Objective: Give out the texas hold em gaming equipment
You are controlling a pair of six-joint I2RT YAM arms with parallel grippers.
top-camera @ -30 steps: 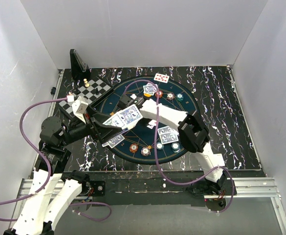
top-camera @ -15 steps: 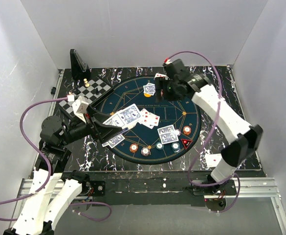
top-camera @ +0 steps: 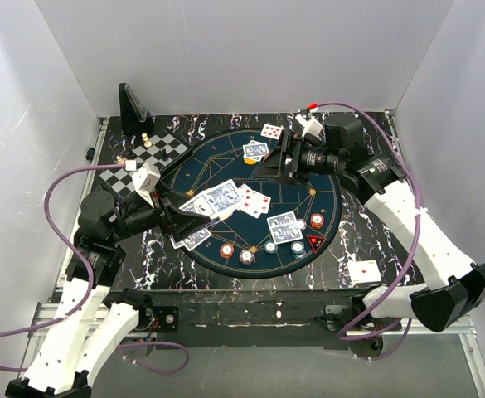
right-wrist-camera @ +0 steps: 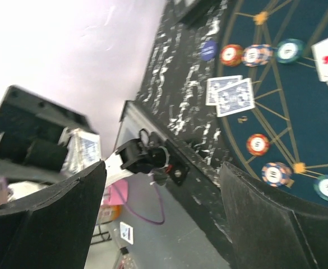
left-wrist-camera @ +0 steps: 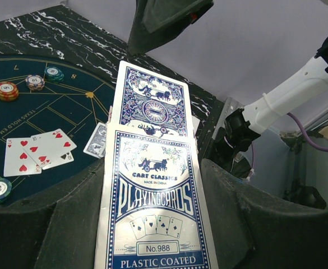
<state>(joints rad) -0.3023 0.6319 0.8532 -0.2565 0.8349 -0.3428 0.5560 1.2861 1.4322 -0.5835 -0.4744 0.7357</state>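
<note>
top: left gripper [top-camera: 199,212] clamped on a deck [top-camera: 218,196] at the mat's [top-camera: 225,157] left edge; right gripper [top-camera: 274,166] over its far side – chips [top-camera: 236,252] and cards [top-camera: 254,200] lie on the mat. left wrist: deck upright in the grip. right wrist: jaws wide apart, nothing held.

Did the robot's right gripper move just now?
Yes. The right gripper has swung rightward across the round mat, away from the chessboard side and toward the mat's far right part.
</note>
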